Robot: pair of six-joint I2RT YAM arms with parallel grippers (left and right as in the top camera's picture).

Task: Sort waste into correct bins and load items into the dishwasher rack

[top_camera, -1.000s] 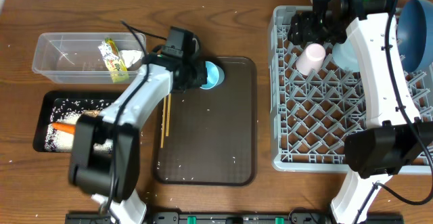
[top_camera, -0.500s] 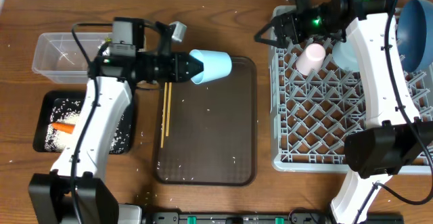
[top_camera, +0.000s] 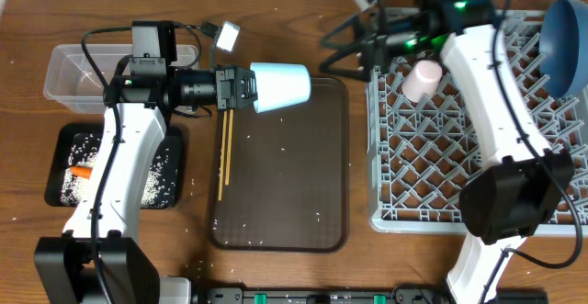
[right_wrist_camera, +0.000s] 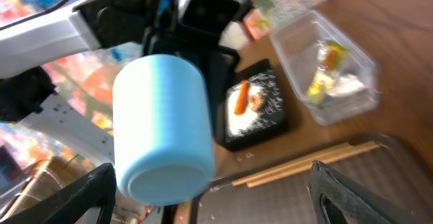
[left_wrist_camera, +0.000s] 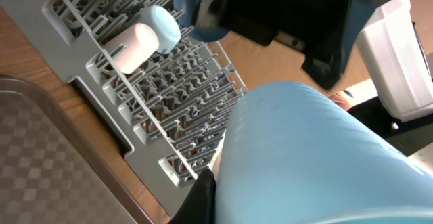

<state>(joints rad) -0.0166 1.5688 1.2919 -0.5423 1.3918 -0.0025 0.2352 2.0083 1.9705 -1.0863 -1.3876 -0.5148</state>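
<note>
My left gripper is shut on the light blue cup and holds it on its side above the dark brown serving tray, base pointing right. The cup also shows in the right wrist view. My right gripper is open and empty, just right of the cup and facing it, fingers apart from it. The pink cup lies in the grey rack. The dark blue bowl stands at the rack's far right. Chopsticks lie on the serving tray.
The clear tub at the far left holds a wrapper and a white napkin. The black tray in front of it holds rice and a carrot. Another light blue cup sits to the right of the pink cup.
My left gripper lifted the light blue cup off the serving tray and turned it on its side. My right gripper swung left out of the rack toward the cup.
</note>
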